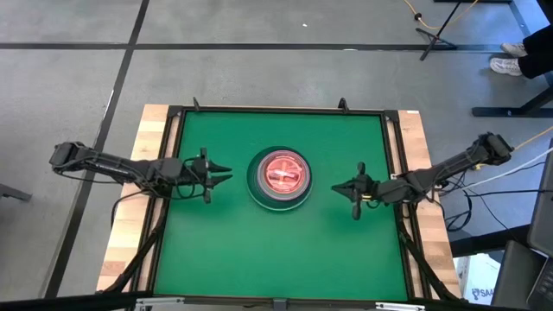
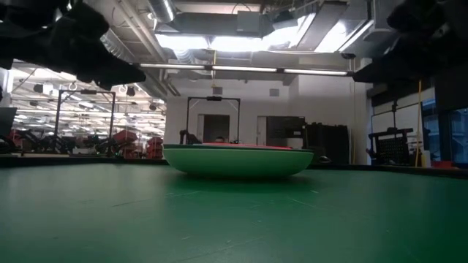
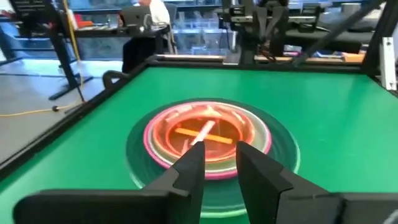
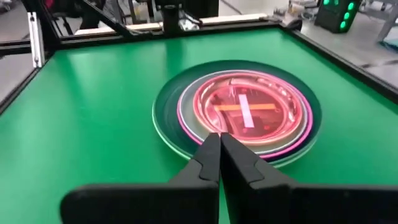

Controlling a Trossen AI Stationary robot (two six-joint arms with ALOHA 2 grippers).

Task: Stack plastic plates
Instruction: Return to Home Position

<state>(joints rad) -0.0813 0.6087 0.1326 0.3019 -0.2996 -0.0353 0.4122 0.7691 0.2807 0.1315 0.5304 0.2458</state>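
The plastic plates [image 1: 279, 177] sit as one stack at the middle of the green table. A dark green plate is at the bottom, then a pale one and a hot pink rim, with translucent pink and amber small plates on top [image 4: 242, 111]. In the low view the stack [image 2: 238, 159] rests flat on the mat. My left gripper [image 1: 228, 177] hovers just left of the stack, pointing at it, with its fingers a little open [image 3: 219, 155]. My right gripper [image 1: 335, 186] hovers just right of the stack, also pointing at it, and is shut [image 4: 219, 140]. Neither touches the plates.
A raised black frame [image 1: 276, 110] borders the green mat, with wooden table edges [image 1: 130, 216] outside it. Bare mat lies all around the stack, toward both the near and far sides. Stands, cables and a person's shoe [image 1: 510, 62] are on the floor beyond the table.
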